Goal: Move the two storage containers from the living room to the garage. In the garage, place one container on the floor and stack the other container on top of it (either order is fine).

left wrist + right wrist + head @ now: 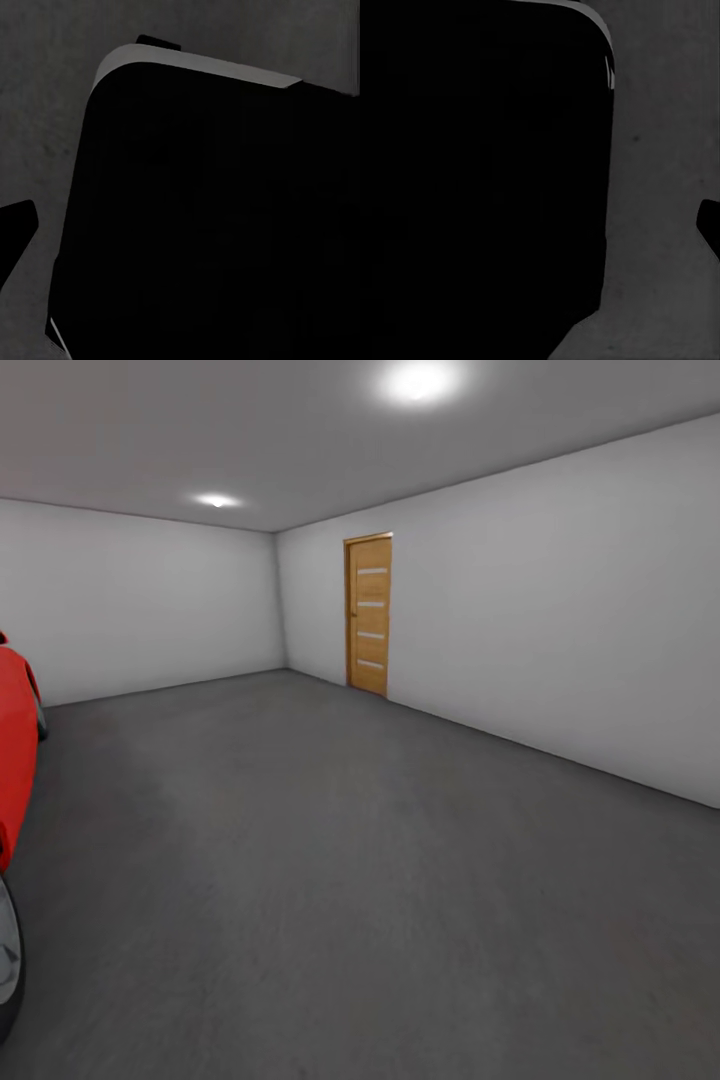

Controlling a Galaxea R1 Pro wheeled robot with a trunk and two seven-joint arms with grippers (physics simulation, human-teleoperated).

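Left tool: a black finger tip (19,225) juts in at the edge of the left wrist view over grey concrete; I cannot tell whether it stands wide or narrow, or holds anything.
Right tool: likewise a dark tip (709,225) at the edge of the right wrist view; its state cannot be told.
Beneath the wrists: a big black rounded body (217,217), probably the robot's own base, over the floor (330,880).
Room: the garage, grey walls, a wooden door (369,614) on the far right wall, a red car (14,760) close on the left.
Storage containers: none in sight, so their direction, long axis and nearer arm cannot be judged.
Stage: travelling, I reckon.
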